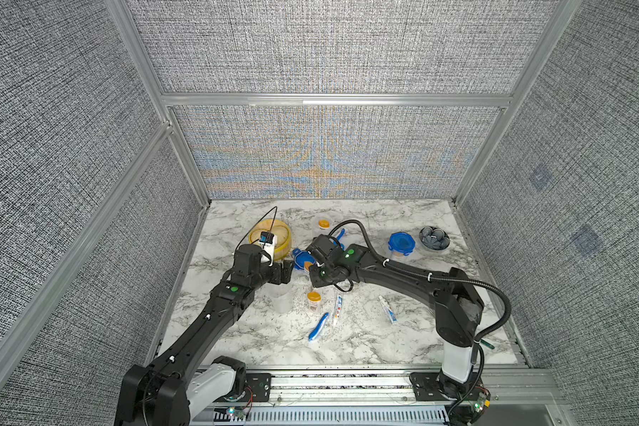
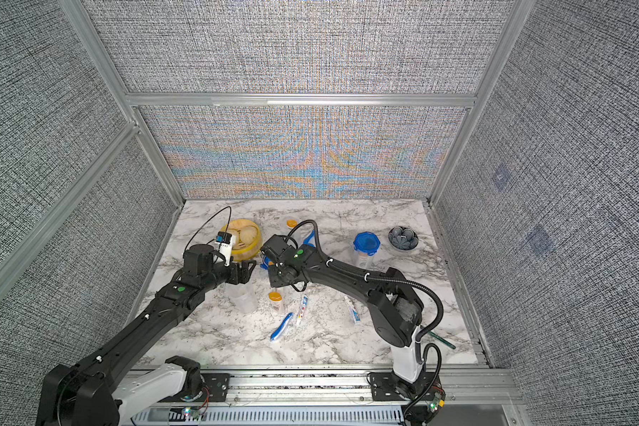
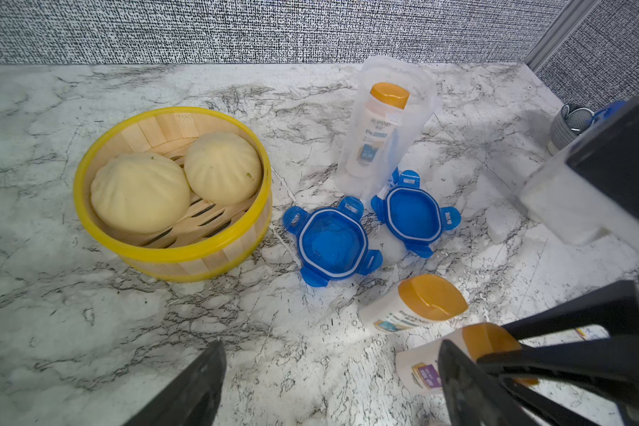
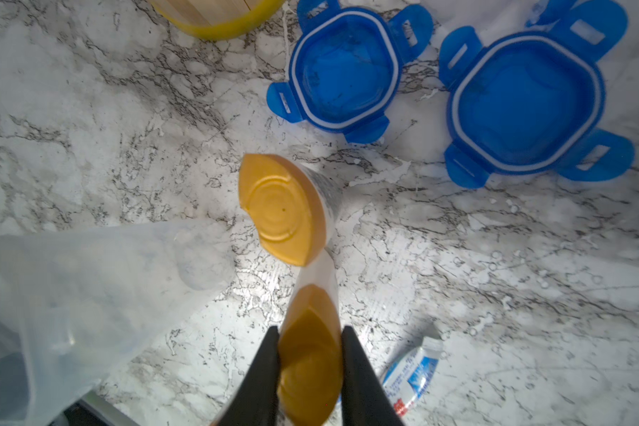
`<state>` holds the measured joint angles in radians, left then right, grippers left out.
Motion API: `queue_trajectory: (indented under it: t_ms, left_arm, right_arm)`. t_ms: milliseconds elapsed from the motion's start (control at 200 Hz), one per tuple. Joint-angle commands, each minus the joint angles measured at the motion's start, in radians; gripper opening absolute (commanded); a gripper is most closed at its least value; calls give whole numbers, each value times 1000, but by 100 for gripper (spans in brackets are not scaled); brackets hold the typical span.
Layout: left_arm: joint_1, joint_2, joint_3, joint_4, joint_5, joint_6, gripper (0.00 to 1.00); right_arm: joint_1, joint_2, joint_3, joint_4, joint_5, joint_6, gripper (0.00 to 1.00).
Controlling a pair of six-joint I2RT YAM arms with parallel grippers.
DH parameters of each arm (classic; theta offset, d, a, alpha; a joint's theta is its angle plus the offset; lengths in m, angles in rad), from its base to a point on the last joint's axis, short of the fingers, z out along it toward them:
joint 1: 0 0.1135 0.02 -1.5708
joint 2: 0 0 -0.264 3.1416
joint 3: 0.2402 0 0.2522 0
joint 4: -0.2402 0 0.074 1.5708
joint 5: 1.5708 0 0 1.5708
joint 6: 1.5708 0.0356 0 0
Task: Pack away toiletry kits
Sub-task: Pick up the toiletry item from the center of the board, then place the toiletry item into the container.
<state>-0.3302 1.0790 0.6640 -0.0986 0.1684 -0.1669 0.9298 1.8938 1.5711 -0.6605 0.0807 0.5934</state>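
Right pincer [image 4: 309, 333]: both fingers [image 4: 261, 372] pressed flat against the orange cap of a white bottle [image 4: 307, 372], pinching it. I cannot tell whether its base touches the bench [image 1: 366, 343]. A second bottle [image 4: 281, 208] shows just beyond it.

Left pincer [image 3: 329, 387]: spread wide with nothing between the fingers, hanging over an empty clear jar [image 1: 281, 300].

A blue lid [image 3: 332, 243] and another lid [image 3: 414, 212] lie inside-up, side by side, next to the steamer [image 3: 170, 254]. Behind them an open jar [image 3: 417, 110] holds a third bottle [image 3: 379, 129].

A lidded jar [image 1: 401, 245] stands near the patterned bowl [image 1: 434, 238].

Loose toward the front are a folded toothbrush [image 1: 318, 326] with a toothpaste tube [image 1: 337, 310] beside it, and another tube [image 1: 388, 310] nearer the right arm.
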Motion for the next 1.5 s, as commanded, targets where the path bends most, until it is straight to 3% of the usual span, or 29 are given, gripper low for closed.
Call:
queue_trajectory:
  t_ms: [0, 280, 475, 741, 1096, 1491]
  left_arm:
    - [2, -6, -1, 51, 30, -14, 89]
    - [2, 12, 22, 159, 146, -92, 86]
    - [2, 82, 78, 234, 188, -137, 84]
    - [1, 201, 165, 291, 295, -141, 83]
    - [2, 211, 210, 224, 280, -102, 83]
    - [2, 187, 205, 188, 268, -87, 83]
  right_arm:
    - [-18, -40, -16, -49, 58, -34, 15]
    - [-139, -201, -69, -46, 57, -145, 10]
    - [-209, -219, 49, -45, 60, -275, 9]
    - [-288, -105, 265, 25, 36, -417, 9]
    - [-339, 131, 554, 37, -93, -455, 8]
    - [-345, 156, 560, -19, -164, -487, 8]
